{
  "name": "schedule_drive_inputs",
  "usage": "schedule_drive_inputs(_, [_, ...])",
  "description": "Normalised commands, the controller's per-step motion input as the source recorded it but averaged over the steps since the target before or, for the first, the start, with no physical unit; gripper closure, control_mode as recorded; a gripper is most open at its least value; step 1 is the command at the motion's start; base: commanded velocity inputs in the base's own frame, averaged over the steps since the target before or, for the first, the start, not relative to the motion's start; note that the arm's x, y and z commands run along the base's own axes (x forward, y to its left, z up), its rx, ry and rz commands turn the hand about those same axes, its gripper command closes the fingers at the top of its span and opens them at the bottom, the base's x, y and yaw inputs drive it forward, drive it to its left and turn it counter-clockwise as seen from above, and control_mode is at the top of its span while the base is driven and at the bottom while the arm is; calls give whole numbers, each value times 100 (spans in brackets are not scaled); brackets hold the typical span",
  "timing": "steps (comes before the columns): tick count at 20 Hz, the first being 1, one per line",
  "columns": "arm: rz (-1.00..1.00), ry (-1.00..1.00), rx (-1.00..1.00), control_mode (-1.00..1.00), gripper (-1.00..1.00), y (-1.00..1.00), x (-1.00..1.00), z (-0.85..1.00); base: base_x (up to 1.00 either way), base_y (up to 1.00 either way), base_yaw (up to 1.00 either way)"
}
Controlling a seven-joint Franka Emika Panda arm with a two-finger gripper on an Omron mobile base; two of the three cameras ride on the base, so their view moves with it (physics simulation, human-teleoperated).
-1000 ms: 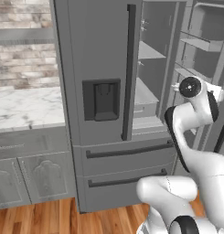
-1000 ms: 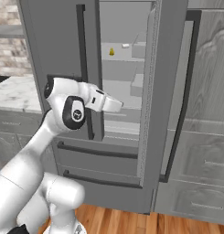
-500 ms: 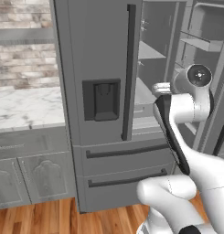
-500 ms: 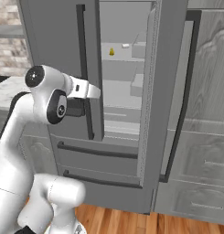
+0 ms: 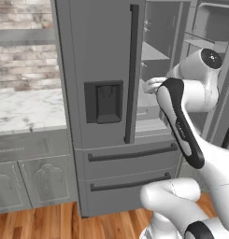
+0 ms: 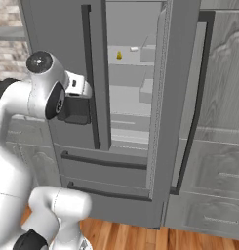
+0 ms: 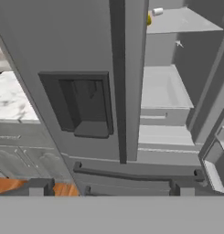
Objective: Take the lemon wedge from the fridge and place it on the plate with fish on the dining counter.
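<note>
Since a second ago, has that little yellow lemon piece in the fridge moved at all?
No. In the right base view the lemon wedge sits at the same spot on the upper shelf of the fridge, beside the same small white thing.

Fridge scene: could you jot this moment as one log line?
fridge: right door open | lemon wedge: on upper shelf | gripper: open, empty, outside fridge

To my left a white marble worktop (image 5: 27, 109) tops grey cabinets with arched panels (image 5: 34, 184), under a brick wall (image 5: 22, 60) crossed by a grey shelf (image 5: 25, 36). Warm wood floor (image 5: 64, 224) runs below. More grey panelled cabinets (image 6: 221, 146) stand at my right.
</note>
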Motion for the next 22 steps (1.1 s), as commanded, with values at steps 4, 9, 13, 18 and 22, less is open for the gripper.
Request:
schedule_drive_inputs(4, [-1, 0, -5, -100, -100, 0, 55, -1, 0, 0, 0])
schedule_drive_inputs(9, [-6, 0, 0, -100, -100, 9, 47, 0, 0, 0, 0])
schedule_drive_inputs(13, [-5, 0, 0, -100, -100, 29, 53, 0, 0, 0, 0])
schedule_drive_inputs(18, [-3, 0, 0, -100, -100, 7, 71, -5, 0, 0, 0])
schedule_drive_inputs(22, [0, 0, -1, -100, -100, 0, 62, -7, 0, 0, 0])
